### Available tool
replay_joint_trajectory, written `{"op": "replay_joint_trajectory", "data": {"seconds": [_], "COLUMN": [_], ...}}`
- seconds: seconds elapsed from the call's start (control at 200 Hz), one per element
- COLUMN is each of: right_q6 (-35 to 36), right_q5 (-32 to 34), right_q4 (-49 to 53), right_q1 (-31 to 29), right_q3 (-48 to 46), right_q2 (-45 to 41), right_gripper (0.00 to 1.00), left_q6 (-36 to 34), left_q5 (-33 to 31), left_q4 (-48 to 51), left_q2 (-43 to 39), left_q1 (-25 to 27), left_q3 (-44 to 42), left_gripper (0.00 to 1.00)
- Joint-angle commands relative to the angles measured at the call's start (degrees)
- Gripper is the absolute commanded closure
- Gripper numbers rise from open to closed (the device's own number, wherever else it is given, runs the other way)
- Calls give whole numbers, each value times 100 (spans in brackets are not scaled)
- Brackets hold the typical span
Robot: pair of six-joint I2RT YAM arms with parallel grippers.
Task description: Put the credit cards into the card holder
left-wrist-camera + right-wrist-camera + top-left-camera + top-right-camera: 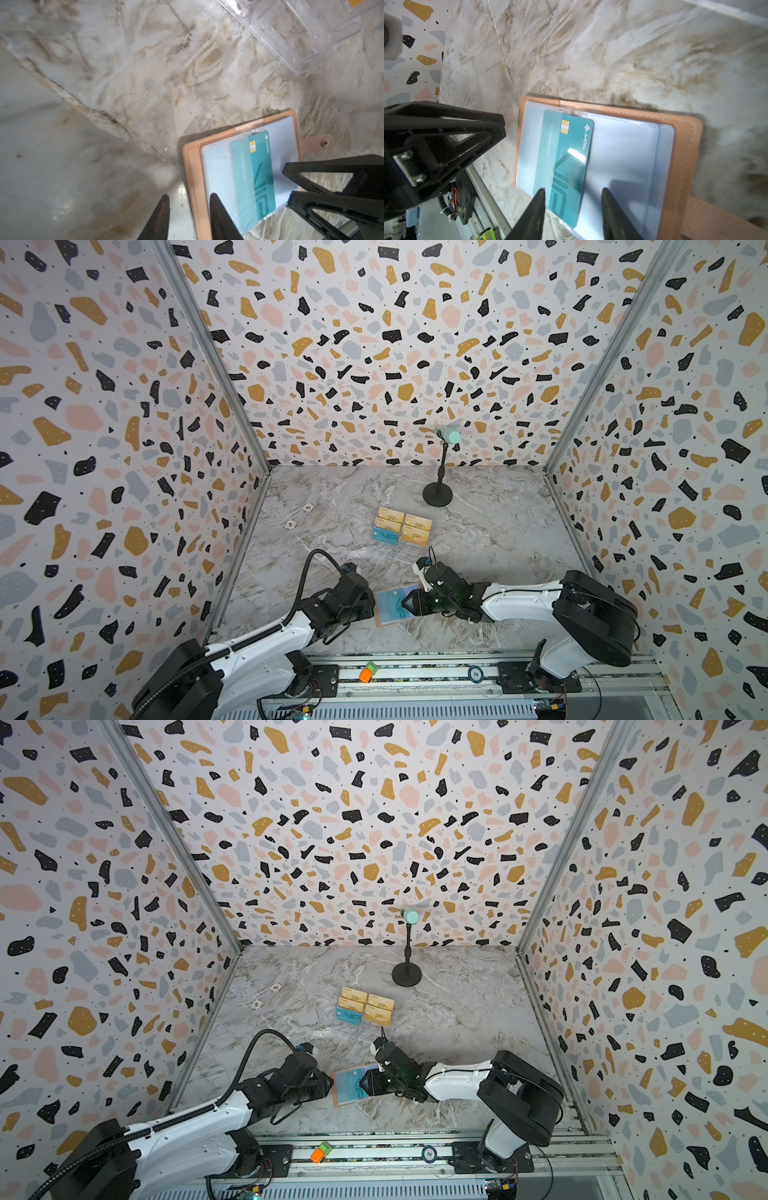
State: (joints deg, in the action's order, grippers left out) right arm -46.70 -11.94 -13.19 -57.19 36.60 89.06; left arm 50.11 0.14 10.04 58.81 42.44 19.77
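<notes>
The salmon card holder (379, 620) (336, 1100) lies open on the marble, clear sleeves up. A teal VIP card (392, 605) (259, 176) (566, 158) rests on it, one long half under a clear sleeve. My left gripper (372, 605) (189, 195) is open, its jaws astride the holder's stitched left edge (193, 176) without pinching it. My right gripper (405, 601) (573, 189) is open above the card's end, holding nothing. More credit cards, gold (405, 522) and teal (385, 537), stand in a clear rack (401, 553).
A black stand with a mint head (438, 489) is at the back. Two small white discs (307, 507) lie left of the rack. The rack's front edge (301, 31) is close behind the holder. An orange-green item (368, 672) sits on the front rail.
</notes>
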Motion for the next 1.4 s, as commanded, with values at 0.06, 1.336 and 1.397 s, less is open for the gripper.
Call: {"op": "replay_joint_trajectory", "data": {"seconds": [0.06, 1.336, 1.397], "right_q6": [236, -411, -433], "right_q5": [-78, -946, -971], "right_q4": [321, -907, -1003], "right_q1": [-17, -4, 14], "right_q3": [258, 219, 166], "right_q2": [111, 524, 475], "right_gripper": [54, 53, 53], "left_q6": [-179, -54, -45], "left_q5": [310, 1004, 989], "left_q4": [-303, -1665, -1651], "left_q2": [248, 944, 940], "left_q1": [-35, -34, -39], "left_q3": [124, -69, -61], "left_gripper": [58, 61, 61]}}
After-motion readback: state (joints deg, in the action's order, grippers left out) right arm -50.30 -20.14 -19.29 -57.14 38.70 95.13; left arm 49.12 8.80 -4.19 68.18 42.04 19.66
